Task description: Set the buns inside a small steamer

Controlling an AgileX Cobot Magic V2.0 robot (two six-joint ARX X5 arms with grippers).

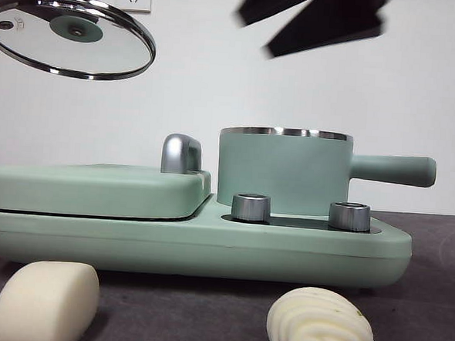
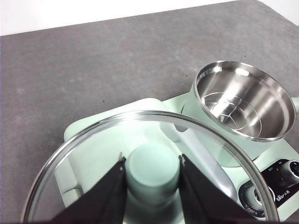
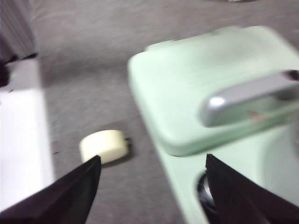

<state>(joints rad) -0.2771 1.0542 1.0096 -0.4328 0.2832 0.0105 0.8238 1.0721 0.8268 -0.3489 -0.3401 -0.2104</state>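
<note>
The small steamer [image 1: 283, 171], a mint-green pot with a steel rim and a long side handle, stands uncovered on the appliance; its steel inside [image 2: 243, 100] holds no bun. My left gripper [image 2: 152, 161] is shut on the green knob of the glass lid [image 1: 72, 36] and holds it tilted, high and to the left of the pot. The smooth bun [image 1: 44, 302] [image 3: 103, 146] and the ridged bun [image 1: 320, 325] lie on the table in front of the appliance. My right gripper [image 1: 314, 17] [image 3: 152, 158] hangs open and blurred above the pot, holding nothing.
The pot sits on a mint-green appliance base [image 1: 192, 242] with two steel dials [image 1: 251, 207]. A flat hinged grill plate [image 1: 95, 187] with a chrome handle [image 1: 181, 153] takes up its left half. Dark grey table surface surrounds it.
</note>
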